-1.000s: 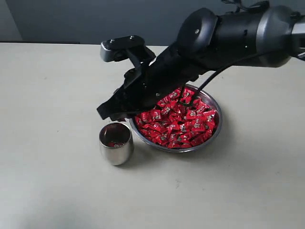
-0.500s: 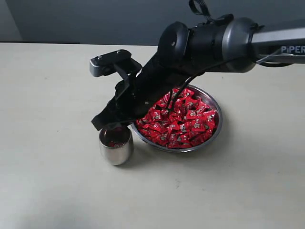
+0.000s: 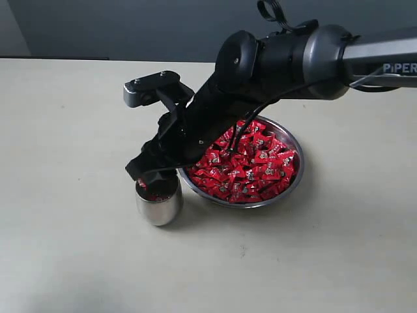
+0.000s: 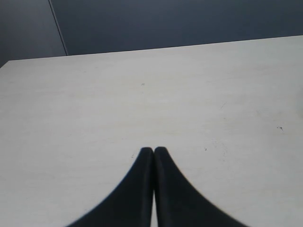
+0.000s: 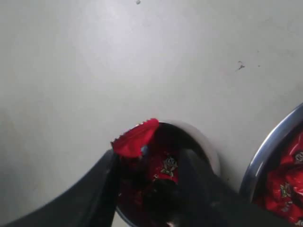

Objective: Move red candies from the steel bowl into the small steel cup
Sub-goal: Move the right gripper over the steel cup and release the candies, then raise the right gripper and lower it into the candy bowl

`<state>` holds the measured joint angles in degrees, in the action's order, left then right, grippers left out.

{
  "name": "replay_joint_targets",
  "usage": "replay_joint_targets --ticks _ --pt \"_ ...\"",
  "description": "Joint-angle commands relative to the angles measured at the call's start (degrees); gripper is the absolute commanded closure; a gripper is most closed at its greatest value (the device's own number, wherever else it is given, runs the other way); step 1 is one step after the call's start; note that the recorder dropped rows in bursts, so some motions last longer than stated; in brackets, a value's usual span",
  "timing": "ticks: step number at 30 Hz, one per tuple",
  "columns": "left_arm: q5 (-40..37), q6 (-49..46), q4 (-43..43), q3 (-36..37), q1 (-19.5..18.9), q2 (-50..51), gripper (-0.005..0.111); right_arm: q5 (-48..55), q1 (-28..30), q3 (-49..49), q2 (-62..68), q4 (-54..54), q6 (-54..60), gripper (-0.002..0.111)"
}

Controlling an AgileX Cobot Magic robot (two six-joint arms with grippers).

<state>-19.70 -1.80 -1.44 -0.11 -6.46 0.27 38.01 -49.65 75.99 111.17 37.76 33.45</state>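
The steel bowl sits right of centre, heaped with red candies. Just left of it, touching or nearly so, stands the small steel cup with a few red candies inside. My right gripper hangs directly over the cup's mouth, its jaws parted. In the right wrist view the right gripper is open above the cup. One red candy lies against one fingertip only, over the cup's rim; the other finger is clear of it. The bowl's rim shows beside the cup. My left gripper is shut and empty over bare table.
The pale tabletop stretches around the bowl and cup. A dark wall runs along the table's far edge. My right arm reaches in from the right, crossing above the bowl's far side.
My right gripper has come down a little over the cup. Its jaws have spread, and the candy now rests against one finger only.
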Motion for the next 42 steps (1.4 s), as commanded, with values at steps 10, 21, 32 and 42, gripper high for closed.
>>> replay_joint_targets --ticks 10,21,32,42 --pt "0.6 0.1 -0.1 0.1 0.3 -0.3 0.106 1.2 -0.1 0.4 -0.2 -5.3 -3.1 0.071" --pt "0.6 0.1 -0.1 0.1 0.3 -0.3 0.106 -1.1 3.9 1.8 -8.2 -17.7 -12.8 0.071" --pt "0.6 0.1 -0.1 0.1 0.3 -0.3 0.106 4.9 14.7 1.8 -6.7 -35.4 -28.0 0.071" --pt "0.6 0.1 -0.1 0.1 0.3 -0.3 0.106 7.7 15.3 1.1 1.7 -37.8 -29.6 0.071"
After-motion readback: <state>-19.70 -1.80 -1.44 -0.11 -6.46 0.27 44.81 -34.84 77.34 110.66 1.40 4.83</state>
